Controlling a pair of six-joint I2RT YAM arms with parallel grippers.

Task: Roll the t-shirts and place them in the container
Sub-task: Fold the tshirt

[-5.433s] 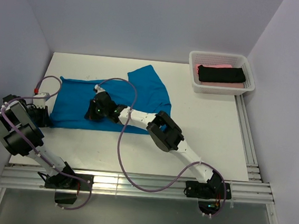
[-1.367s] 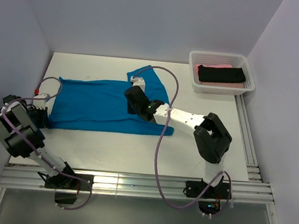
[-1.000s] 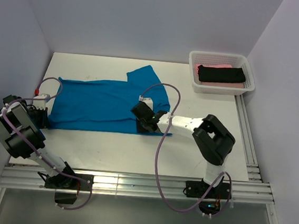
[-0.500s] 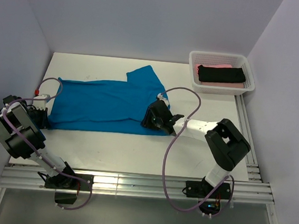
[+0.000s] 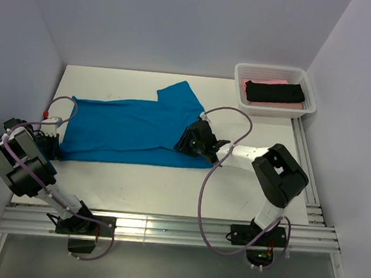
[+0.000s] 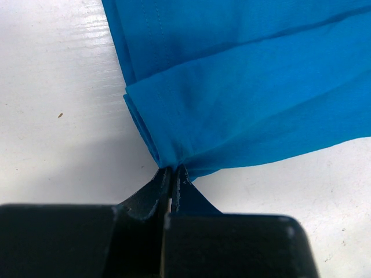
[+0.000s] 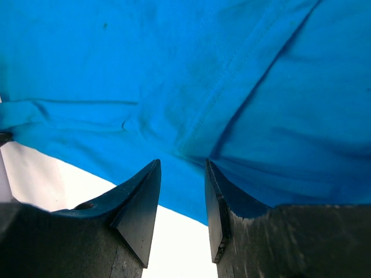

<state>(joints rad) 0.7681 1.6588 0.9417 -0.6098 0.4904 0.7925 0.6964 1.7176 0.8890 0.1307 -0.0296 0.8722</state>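
Flattening is judged in hand: the blue t-shirt [image 5: 134,131] is pinched at one corner by the tightly closed left pincer [image 6: 172,174]. The right pincer [image 7: 181,174], half parted over the cloth, holds nothing, and a grip there is called for next.

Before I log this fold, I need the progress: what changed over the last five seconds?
The right claw travelled from the middle-left of the blue t-shirt across to its right end, where it sits open over the cloth. Left claw stayed shut on the shirt's left corner; basket unmoved.

A robotics lab test cell: a white table [image 5: 135,180] boxed in by plain pale wall panels [image 5: 183,27], with slotted aluminium rails [image 5: 164,224] carrying cabled robot arm bases [image 5: 258,237].
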